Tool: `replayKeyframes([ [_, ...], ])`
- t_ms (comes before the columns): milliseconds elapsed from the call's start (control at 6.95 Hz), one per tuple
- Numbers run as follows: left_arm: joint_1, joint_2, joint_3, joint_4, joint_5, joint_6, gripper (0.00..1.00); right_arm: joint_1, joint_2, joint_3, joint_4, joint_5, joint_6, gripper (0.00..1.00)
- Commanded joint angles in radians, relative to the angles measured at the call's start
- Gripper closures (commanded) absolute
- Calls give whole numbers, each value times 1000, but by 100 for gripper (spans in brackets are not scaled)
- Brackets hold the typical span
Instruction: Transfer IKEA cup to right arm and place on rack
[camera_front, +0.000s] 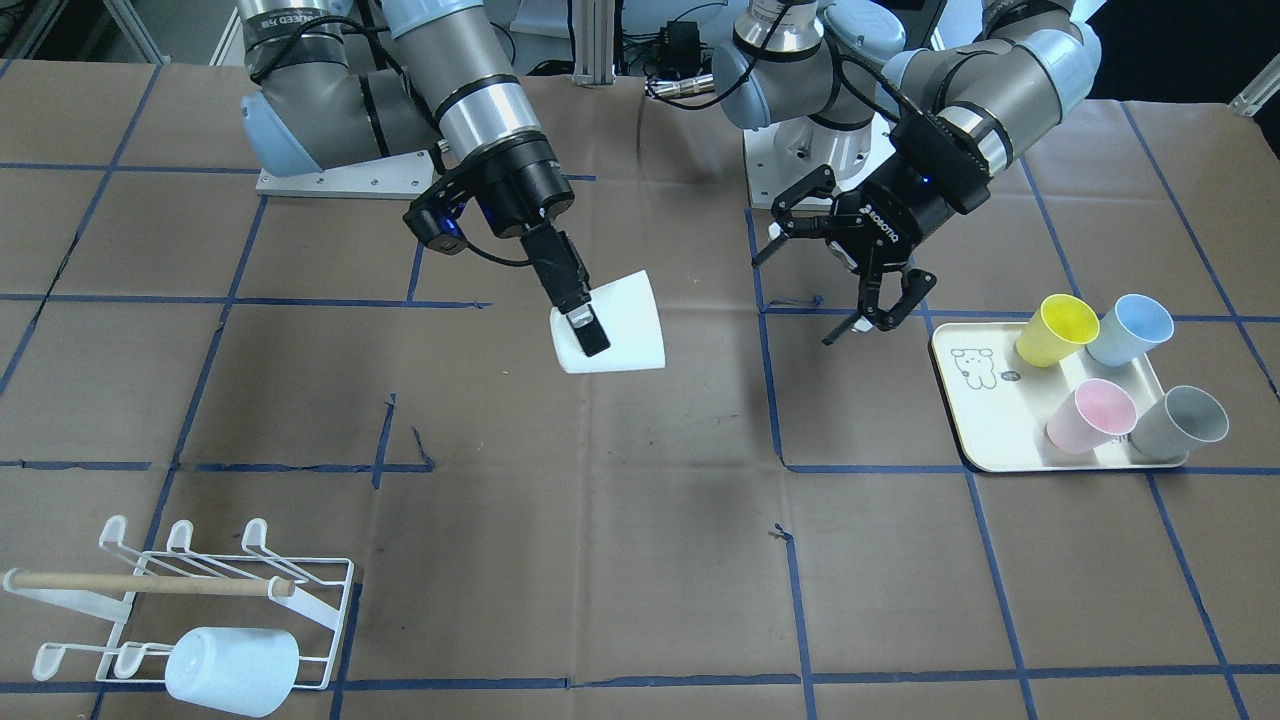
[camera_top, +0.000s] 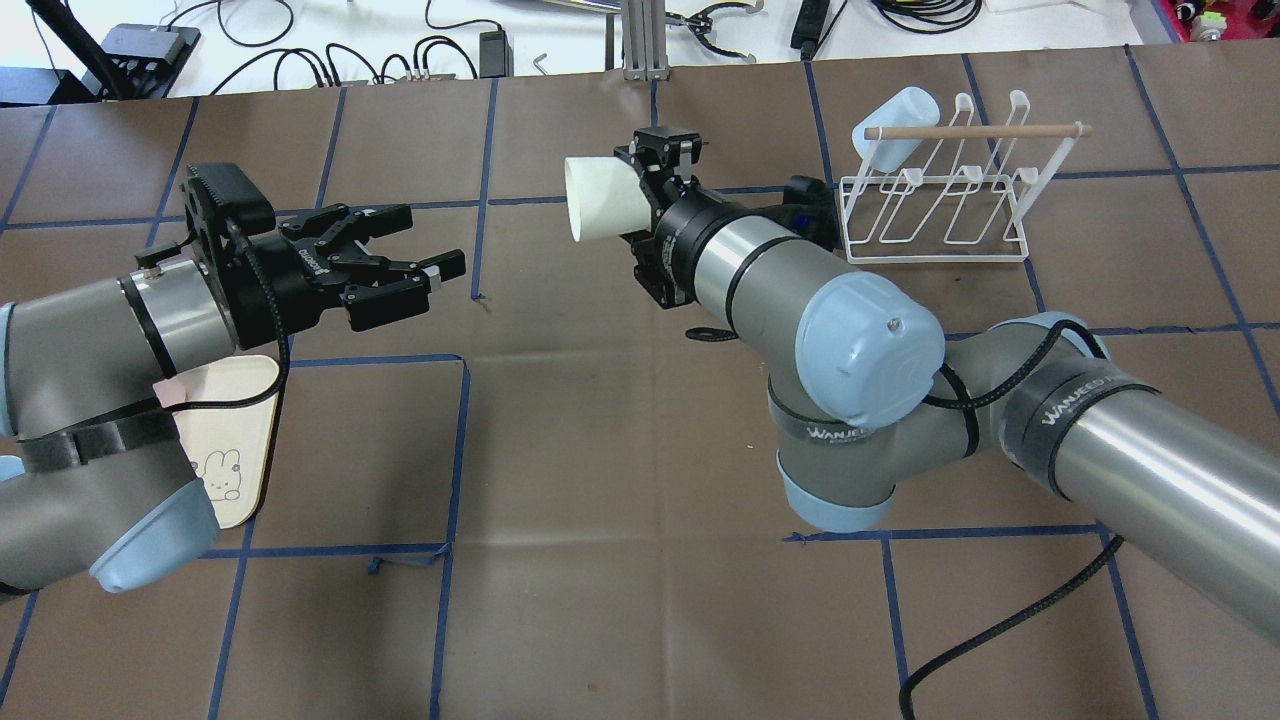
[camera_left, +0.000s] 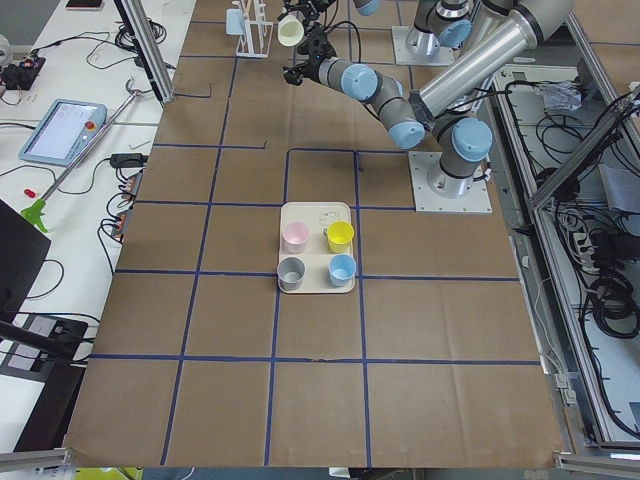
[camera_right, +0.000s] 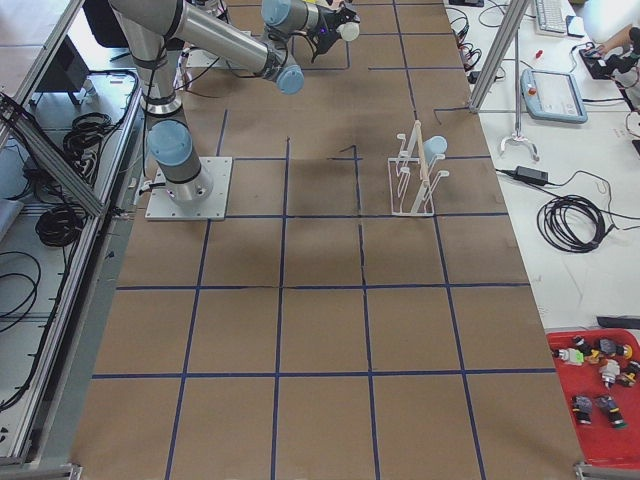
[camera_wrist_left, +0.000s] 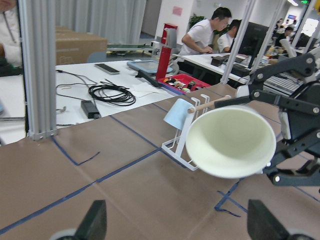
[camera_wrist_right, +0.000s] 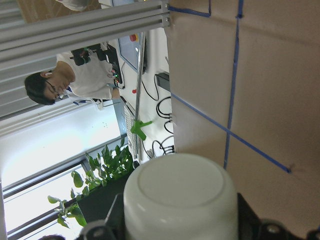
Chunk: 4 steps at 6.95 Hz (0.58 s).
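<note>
The brown table (camera_front: 640, 560) carries it all. The right arm (camera_top: 780, 280) reaches in over the middle. The rack (camera_top: 975, 130), with a pale blue cup (camera_top: 900, 125) on it, stands well apart from the right claw (camera_front: 585, 328), out on its outer side. The cream tray (camera_front: 985, 410) lies near the left claw (camera_top: 425, 240), below it. The white IKEA cup (camera_front: 625, 320) is up in the air, tipped over, with the right claw closed around its base end and its mouth toward the left claw. The left claw gapes wide, holds nothing and is apart from the cup.

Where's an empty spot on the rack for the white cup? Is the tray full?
The rack holds one pale cup at one end; the other prongs look free for the white cup. The tray is crowded with four cups, bare only by its bear drawing.
</note>
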Motion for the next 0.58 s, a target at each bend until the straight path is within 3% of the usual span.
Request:
replayKeyframes([
  [0, 4, -35, 117, -17, 273, -237, 1, -137, 64, -98, -25, 3, -313, 84],
  [144, -5, -57, 123, -29, 335, -297, 1, -165, 83, -115, -25, 0, -446, 88],
  [288, -31, -69, 128, -36, 471, -345, 1, -204, 95, -114, -45, -3, -547, 90],
  [432, -72, -66, 140, -128, 604, -386, 1, -269, 98, -117, -45, -5, -694, 90],
])
